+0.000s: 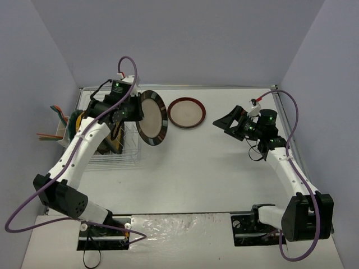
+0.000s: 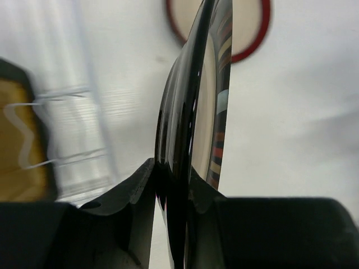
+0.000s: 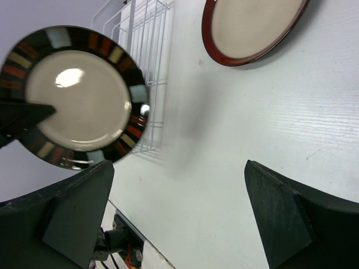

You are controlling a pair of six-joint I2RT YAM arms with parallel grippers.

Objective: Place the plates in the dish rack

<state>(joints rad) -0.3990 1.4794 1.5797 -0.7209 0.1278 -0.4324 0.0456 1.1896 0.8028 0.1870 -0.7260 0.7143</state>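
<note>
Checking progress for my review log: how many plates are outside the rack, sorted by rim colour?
Black-rimmed plate: 1, held by the left gripper
Red-rimmed plate: 1, flat on the table
Total: 2

Cream-centred plate has black rim of coloured blocks; other plate red-rimmed; rack white.

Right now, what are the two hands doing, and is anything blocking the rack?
Left hand shut on dark-rimmed plate, held on edge beside dish rack. Right hand open, empty. Red-rimmed plate flat on table, off to the side.
</note>
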